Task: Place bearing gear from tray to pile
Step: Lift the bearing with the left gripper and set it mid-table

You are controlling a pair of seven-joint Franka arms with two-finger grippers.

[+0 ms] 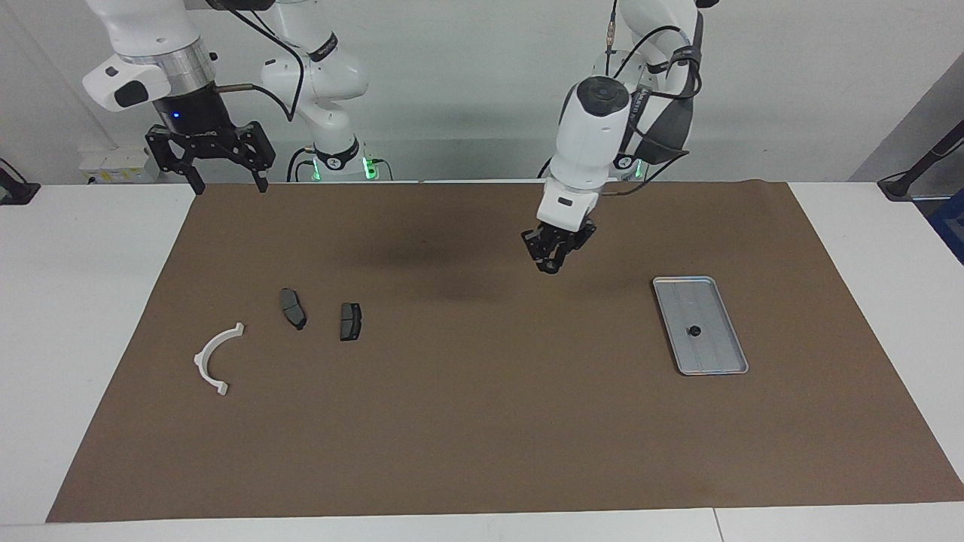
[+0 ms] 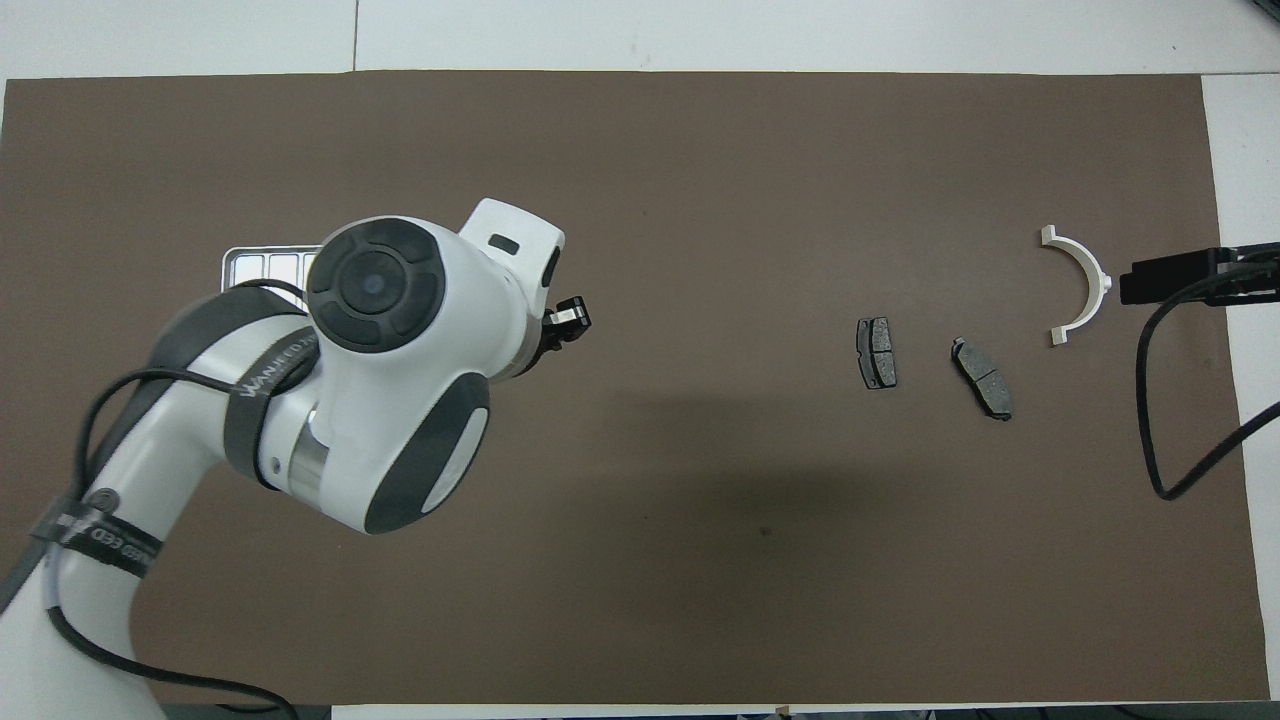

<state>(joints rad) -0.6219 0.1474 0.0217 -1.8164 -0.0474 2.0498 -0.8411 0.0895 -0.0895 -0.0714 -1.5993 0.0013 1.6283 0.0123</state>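
Hovering over the bare brown mat, the left end effector hangs between the tray and the pile. Whether it is closed on a part or merely drawn in, I cannot tell; nothing can be made out at its tip.

Read on the facing view as a clock face centred on that end effector, the pile lies at about eight to nine o'clock. The nearer brake pad comes first, then the second brake pad, then the white bracket farthest out toward the right arm's end. The tray sits at about four o'clock, well apart, its long axis running roughly from eleven to five. A small dark part, most likely a bearing gear, lies on the tray near its middle. In the overhead view the left arm covers all but a strip of the tray.

The coming move, as I judge it, turns on this: if a gear is carried, the travel continues toward eight o'clock and downward beside the pads; if not, the way is back to four o'clock.

The right end effector waits with its jaws spread wide and empty, up at the corner of the mat at eleven o'clock from the pile. It is nearer the pile than the left one.

Counted on the counter: one tray, one small part visible on it, two brake pads, one bracket.
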